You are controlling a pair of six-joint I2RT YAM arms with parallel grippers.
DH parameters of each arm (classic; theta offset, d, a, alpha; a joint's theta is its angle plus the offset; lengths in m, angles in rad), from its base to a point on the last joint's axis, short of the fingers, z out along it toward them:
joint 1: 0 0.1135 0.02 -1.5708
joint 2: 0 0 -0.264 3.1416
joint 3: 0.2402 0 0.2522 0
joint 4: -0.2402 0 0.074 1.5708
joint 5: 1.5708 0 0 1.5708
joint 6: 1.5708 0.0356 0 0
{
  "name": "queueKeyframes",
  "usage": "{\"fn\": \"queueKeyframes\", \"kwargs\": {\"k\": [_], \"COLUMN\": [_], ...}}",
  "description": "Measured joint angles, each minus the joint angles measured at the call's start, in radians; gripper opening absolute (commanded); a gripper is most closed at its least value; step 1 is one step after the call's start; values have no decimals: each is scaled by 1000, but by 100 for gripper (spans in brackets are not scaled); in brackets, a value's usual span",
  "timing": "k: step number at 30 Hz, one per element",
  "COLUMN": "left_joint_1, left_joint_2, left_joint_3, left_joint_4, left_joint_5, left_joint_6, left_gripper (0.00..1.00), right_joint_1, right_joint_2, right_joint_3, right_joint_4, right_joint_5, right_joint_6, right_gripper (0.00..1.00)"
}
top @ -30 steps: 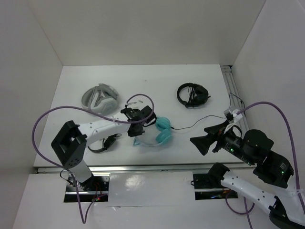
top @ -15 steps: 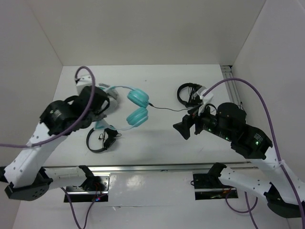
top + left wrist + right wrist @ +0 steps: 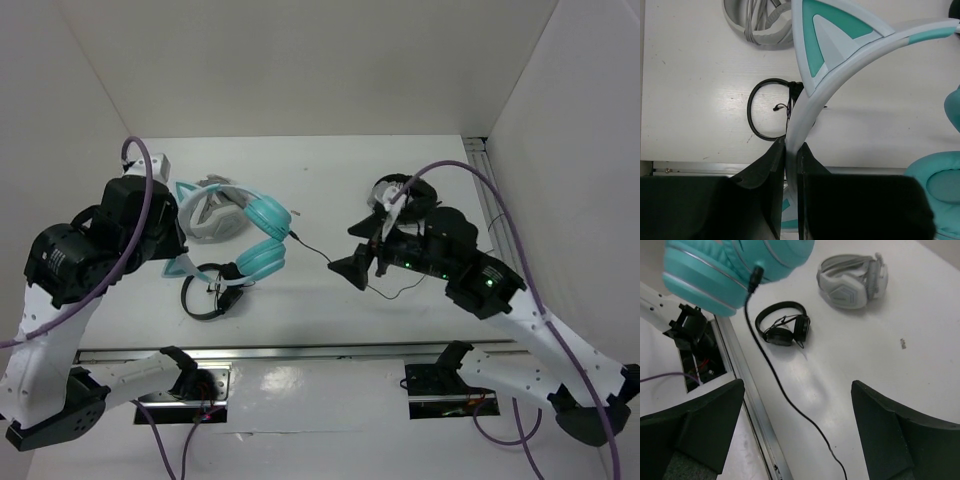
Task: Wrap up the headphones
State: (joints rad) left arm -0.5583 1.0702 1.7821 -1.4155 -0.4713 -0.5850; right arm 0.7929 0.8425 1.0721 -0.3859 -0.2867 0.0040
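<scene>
Logged the left gripper (image 3: 791, 150) clamped on the headband (image 3: 850, 60) of the headphones (image 3: 265, 215), fingers (image 3: 765, 172) pinching the white band edge-on just below a teal cat ear (image 3: 835, 27). Found the headphones up off the table (image 3: 330, 165), held out from that gripper at the left of the workspace.

Noted both teal earcups (image 3: 258, 260) close together in the top view. Placed one over the edge of the grey-white folded headphones (image 3: 205, 215) and the other just beside the small black headphones (image 3: 208, 296).

Traced the thin black cable (image 3: 782, 390) from its plug in one earcup down to the table and on toward the right arm (image 3: 480, 285).

Recorded the right gripper (image 3: 797, 387) spread wide, with nothing between its fingers (image 3: 705, 425). Saw it hovering near the middle of the table, with the cable running across the table under the gap. Could not tell from the top view whether the cable touches the fingertips; probably apart, going by the wrist view.

Spotted a second pair of black headphones (image 3: 400, 192) at the far right of the table, partly hidden behind the right arm.
</scene>
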Motion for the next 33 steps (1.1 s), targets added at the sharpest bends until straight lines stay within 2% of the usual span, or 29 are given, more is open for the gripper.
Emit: {"fn": "queueKeyframes", "kwargs": {"k": [6, 14, 17, 22, 29, 33], "left_joint_1": [40, 63, 65, 65, 65, 65], "left_joint_2": [3, 7, 5, -1, -7, -26], "left_joint_3": [58, 128, 150, 162, 162, 156], "left_joint_4": [-1, -7, -7, -7, -8, -9], "left_joint_5": [45, 78, 84, 83, 45, -5], "left_joint_6": [14, 26, 26, 26, 15, -4], "left_gripper": [0, 0, 0, 0, 0, 0], "right_joint_1": [0, -8, -43, -103, -104, -104], "right_joint_2": [108, 108, 109, 111, 96, 70], "right_joint_3": [-81, -213, -269, -309, -315, -340], "right_joint_4": [92, 238, 280, 313, 330, 335], "right_joint_5": [-73, -116, -133, -148, -132, -87], "right_joint_6": [6, 21, 30, 53, 58, 74], "right_gripper": [79, 62, 51, 44, 37, 29]}}
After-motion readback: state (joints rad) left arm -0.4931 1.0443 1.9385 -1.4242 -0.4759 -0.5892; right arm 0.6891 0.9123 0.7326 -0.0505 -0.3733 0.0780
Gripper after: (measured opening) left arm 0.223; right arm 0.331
